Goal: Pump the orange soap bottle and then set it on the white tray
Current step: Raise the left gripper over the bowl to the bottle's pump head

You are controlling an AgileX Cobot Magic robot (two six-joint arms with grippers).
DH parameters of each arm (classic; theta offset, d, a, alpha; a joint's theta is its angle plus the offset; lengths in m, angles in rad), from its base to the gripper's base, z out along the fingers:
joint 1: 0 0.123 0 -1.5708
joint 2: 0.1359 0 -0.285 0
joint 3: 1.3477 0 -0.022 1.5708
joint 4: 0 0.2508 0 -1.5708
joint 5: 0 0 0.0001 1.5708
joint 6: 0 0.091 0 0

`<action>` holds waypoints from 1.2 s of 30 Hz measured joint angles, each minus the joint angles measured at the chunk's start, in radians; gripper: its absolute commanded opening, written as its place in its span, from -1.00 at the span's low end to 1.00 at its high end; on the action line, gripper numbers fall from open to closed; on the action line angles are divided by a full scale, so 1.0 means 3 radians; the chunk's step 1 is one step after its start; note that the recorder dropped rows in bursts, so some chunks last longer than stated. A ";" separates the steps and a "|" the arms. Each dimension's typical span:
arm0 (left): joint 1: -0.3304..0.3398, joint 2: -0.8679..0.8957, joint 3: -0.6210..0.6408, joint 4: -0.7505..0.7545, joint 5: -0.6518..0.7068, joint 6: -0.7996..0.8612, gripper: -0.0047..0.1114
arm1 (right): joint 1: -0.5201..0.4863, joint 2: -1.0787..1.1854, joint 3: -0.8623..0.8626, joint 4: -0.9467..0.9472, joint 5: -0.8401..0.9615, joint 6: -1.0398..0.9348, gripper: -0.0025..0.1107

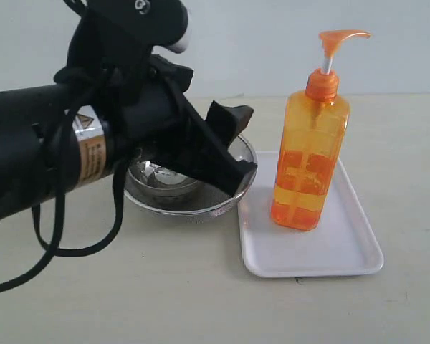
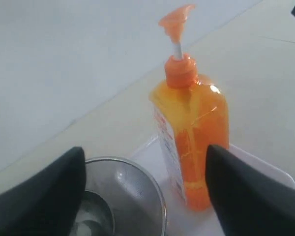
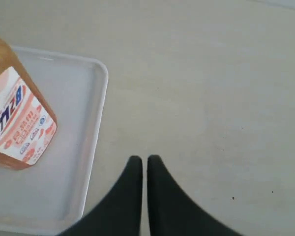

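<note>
The orange soap bottle [image 1: 309,168] stands straight up on the white tray [image 1: 344,251], long side going up and down. Its pump spout [image 1: 344,36] points right. The label [image 3: 19,123] seems to be on its back, but that is hard to see. The left claw [image 1: 240,143] is spread wide over a steel bowl [image 1: 179,197], not touching the bottle. The right claw [image 3: 144,160] is pressed together, empty, held high above the table.
</note>
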State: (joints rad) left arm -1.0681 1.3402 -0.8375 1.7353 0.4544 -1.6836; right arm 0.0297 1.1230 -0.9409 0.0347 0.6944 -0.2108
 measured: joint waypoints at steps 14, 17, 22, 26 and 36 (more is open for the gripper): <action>0.0616 0.0472 -0.0602 0.0008 -0.1143 -0.0013 -0.11 | 0.0000 -0.1279 0.0561 0.0117 0.0086 0.0096 -0.96; 0.0897 0.0561 -0.0734 0.0008 -0.1581 -0.0013 -0.16 | 0.0000 -0.1460 0.0576 0.0212 0.0158 0.0096 -0.96; 0.1354 0.0774 -0.1005 0.0010 -0.2430 -0.0015 -0.19 | 0.0000 -0.1647 0.0581 0.0280 0.0273 0.0096 -0.96; 0.1587 0.0999 -0.1271 0.0015 -0.3037 0.0056 -0.19 | 0.0000 -0.1678 0.0581 0.0372 0.0319 0.0047 -0.96; 0.1663 0.1601 -0.1914 0.0022 -0.3840 0.0488 -0.19 | 0.0000 -0.1678 0.0581 0.0498 0.0345 -0.0078 -0.96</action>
State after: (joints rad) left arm -0.5694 1.8206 -1.4115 1.7420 -0.6978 -1.5372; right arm 0.0297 0.6195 -0.7666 0.1842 0.7979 -0.2342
